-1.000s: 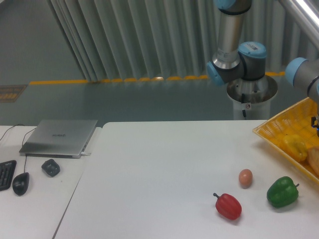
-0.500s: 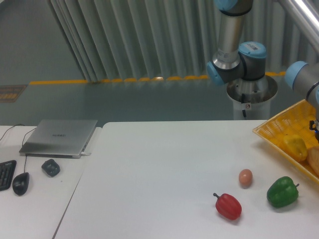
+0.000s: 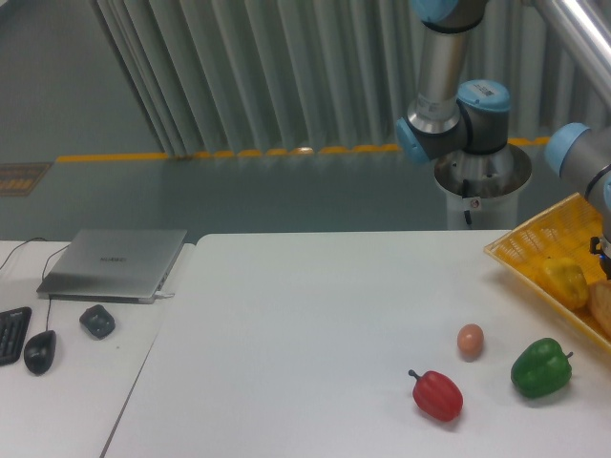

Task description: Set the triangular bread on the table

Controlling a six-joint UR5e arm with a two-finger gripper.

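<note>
The flat golden-brown triangular bread lies in the yellow mesh plastic basket at the right edge of the large white table, with only a sliver of its toasted crust showing before the picture cuts it off. It sits just beside the yellow pepper, which shares the basket on the side nearer the table's middle.

My gripper is almost wholly out of view: a dark bit of it shows at the picture's right border, above the basket and close over the bread, but I cannot tell how wide my fingers stand or whether they have hold of anything.

To do this step well, I judge I should come down straight over the wedge, keep clear of the pepper and the basket wall, and close across the flat bread's narrow width so it does not crumble or tip. Lifting it high enough to pass the basket rim matters before I carry it inward.

On the table, the small tan egg, the green pepper and the red pepper crowd the near right corner, so I would set the bread down toward the middle.
</note>
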